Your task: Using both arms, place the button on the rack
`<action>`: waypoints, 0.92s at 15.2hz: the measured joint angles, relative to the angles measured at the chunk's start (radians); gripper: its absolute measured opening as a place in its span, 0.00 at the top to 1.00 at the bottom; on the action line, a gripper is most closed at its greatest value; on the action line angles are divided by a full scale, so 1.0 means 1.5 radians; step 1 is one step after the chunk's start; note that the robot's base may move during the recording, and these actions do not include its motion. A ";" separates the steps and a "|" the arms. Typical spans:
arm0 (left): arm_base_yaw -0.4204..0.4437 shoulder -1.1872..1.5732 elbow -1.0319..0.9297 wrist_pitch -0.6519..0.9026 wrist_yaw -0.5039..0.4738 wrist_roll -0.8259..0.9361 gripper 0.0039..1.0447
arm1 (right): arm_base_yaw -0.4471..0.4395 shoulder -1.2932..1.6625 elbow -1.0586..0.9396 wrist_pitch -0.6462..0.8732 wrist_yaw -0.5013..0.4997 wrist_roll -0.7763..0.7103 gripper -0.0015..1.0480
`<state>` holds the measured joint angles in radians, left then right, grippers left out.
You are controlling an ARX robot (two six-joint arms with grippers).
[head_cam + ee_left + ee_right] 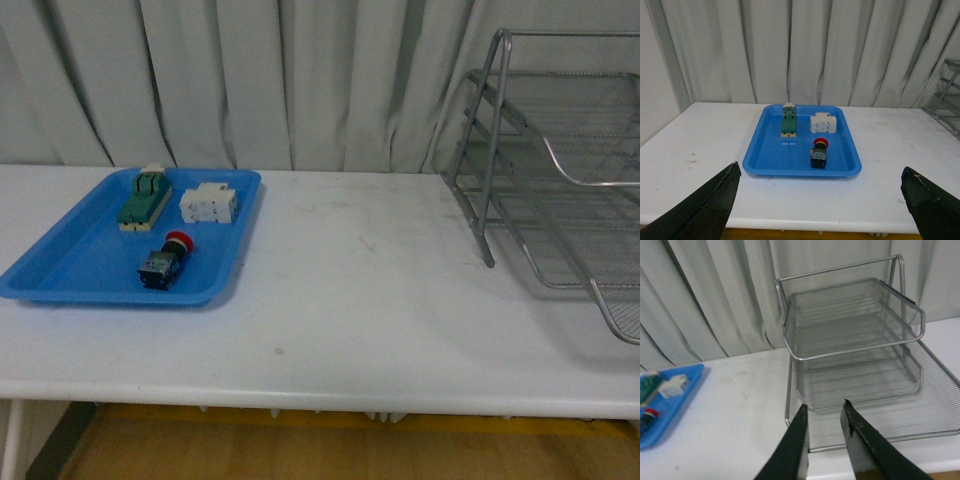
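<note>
At the left of the front view, a blue tray [60, 275] lies on the white table [360, 300]. Three parts are in it. A green switch [145, 198] lies at the back of the tray, and a white block [208, 205] lies just beside it on the right. The button [165, 262] lies on its side in front of these two, near the front right rim of the tray. It is apart from both of them, and its red cap points to the back, toward the curtain [250, 80].

The middle of the table is bare, with some faint marks. At the right stands the rack [560, 200], well apart from the tray. Its wire tiers are stacked and its open side faces the front edge of the table.

Neither arm shows in the front view. In the left wrist view, the left gripper [820, 167] has its two dark fingers [710, 205] spread wide, and it grips nothing. It is short of the near table edge, and the tray and the button [819, 152] are seen between the fingers, further ahead. In the right wrist view, the right gripper [824, 406] faces the rack [855, 340]. Its jaws have only a narrow gap between them, and nothing is in it. The lowest tier is further ahead and lower than the fingertips [801, 412]; they do not touch the mesh.
</note>
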<state>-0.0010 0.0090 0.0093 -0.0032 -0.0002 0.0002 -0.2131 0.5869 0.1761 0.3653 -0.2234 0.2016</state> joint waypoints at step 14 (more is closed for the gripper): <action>0.000 0.000 0.000 0.000 0.000 0.000 0.06 | 0.142 -0.254 -0.110 -0.107 0.149 -0.130 0.98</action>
<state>-0.0010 0.0090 0.0093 -0.0032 0.0002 0.0002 -0.0002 0.2054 0.0105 0.2050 0.0002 0.0063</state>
